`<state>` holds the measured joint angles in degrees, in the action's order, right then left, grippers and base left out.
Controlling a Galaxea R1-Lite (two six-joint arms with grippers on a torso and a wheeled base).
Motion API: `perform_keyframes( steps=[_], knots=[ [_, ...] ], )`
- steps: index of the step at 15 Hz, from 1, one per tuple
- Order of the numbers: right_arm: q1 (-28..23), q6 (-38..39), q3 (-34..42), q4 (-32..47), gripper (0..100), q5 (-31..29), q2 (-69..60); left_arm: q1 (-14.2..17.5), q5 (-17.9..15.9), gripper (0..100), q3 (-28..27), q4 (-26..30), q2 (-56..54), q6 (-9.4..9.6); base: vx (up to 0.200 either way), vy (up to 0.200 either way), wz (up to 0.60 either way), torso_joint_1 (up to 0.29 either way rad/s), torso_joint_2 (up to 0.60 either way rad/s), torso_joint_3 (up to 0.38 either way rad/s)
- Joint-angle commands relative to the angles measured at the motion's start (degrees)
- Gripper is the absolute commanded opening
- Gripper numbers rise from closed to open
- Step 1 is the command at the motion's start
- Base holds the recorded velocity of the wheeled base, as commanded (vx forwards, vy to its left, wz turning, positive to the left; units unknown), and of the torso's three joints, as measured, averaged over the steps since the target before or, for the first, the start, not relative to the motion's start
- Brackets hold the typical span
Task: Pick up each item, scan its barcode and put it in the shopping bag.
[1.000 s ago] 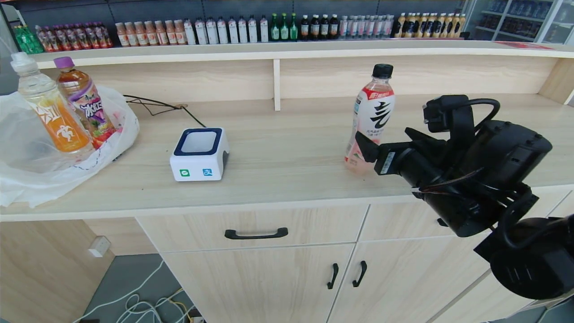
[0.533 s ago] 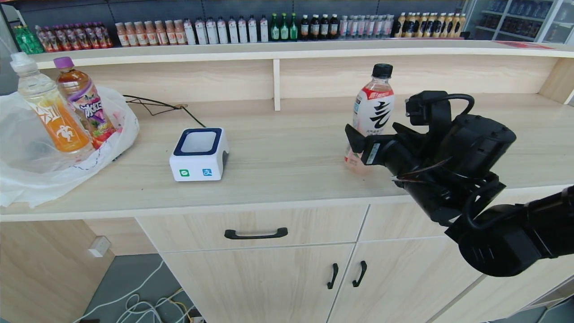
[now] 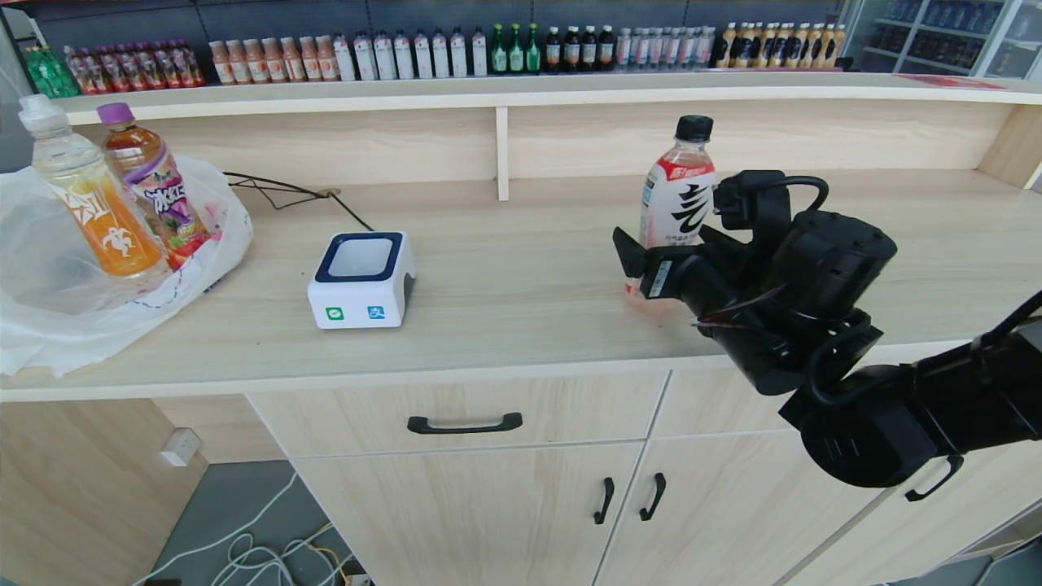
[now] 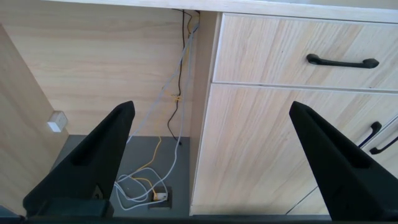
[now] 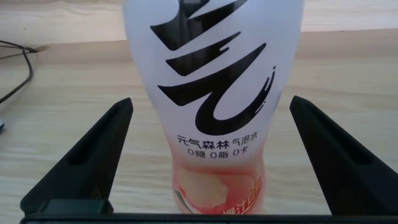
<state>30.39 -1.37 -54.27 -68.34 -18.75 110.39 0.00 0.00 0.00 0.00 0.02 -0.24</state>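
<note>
A pink-tinted drink bottle (image 3: 680, 191) with a black cap stands upright on the wooden counter (image 3: 521, 277), towards its right part. The right gripper (image 3: 663, 254) sits level with the bottle's lower half, spread wide. In the right wrist view the bottle (image 5: 214, 112) stands centred between the two black fingers (image 5: 87, 162), with a clear gap on each side, so neither touches it. Well to the left sits a white barcode scanner (image 3: 362, 279). At the counter's far left, a white shopping bag (image 3: 49, 317) holds an orange drink bottle (image 3: 89, 195) and a purple-capped bottle (image 3: 155, 191). The left gripper (image 4: 211, 162) hangs below the counter, fingers released, facing cabinet doors (image 4: 261, 149).
</note>
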Motion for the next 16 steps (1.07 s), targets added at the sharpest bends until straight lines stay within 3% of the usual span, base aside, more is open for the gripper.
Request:
perform_keyframes(
  steps=[1, 16],
  knots=[
    [0.02, -0.04, -0.31, -0.04, 100, 0.03, 0.44, -0.09, 0.00, 100, 0.00, 0.00, -0.02, -0.02, 0.000, 0.000, 0.00, 0.000, 0.00, 0.000],
    [-1.04, -0.13, -6.55, -0.30, 100, 2.49, 4.58, 0.00, 0.00, 100, 0.00, 0.00, -0.02, -0.02, 0.000, 0.000, 0.00, 0.000, 0.00, 0.000]
  ],
)
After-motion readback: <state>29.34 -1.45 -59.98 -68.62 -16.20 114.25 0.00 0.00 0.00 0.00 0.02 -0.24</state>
